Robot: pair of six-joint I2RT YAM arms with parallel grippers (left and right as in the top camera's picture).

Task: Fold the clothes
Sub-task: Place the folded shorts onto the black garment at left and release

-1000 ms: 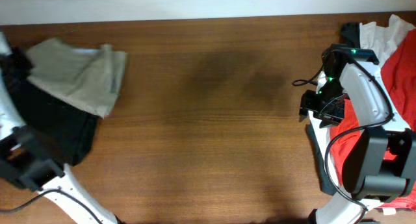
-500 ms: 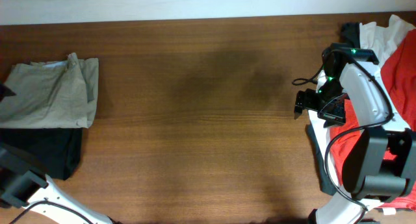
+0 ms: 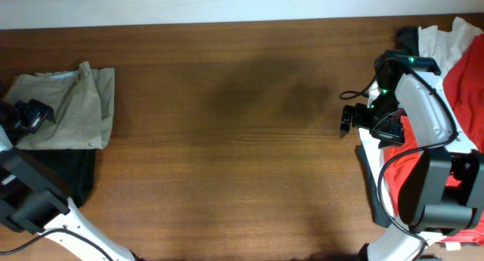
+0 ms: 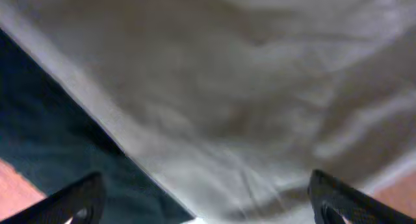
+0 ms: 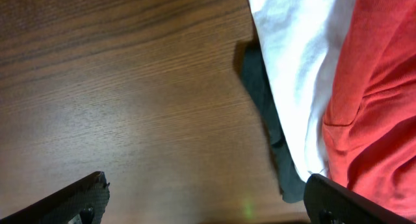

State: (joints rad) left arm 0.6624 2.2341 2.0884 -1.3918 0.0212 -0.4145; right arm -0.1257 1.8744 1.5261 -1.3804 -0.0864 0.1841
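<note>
A second earlier the shorts point(image 3: 72, 102) had lain folded but askew at the table's point(image 3: 227, 140) left end with the left arm over them. By this moment they lay flat and squared on a black garment point(image 3: 53, 178) at that same end. The left gripper point(image 3: 30, 113), clear of them half a second before, had come back over their left part. In the left wrist view its fingers stood wide apart at the lower corners with nothing between them, close above the cloth. That suggested the shorts were folded and stacked, and the arm was about to grip them.

The right gripper point(image 3: 348, 119) had hardly moved. It hung over bare wood just inside the table's right end, fingers spread wide and empty, beside the unfolded heap of red T-shirt point(image 3: 461, 79) and white top point(image 3: 439, 38). That heap looked like the next job.

The shorts were khaki, softly creased, with one thicker folded edge along their right side.
</note>
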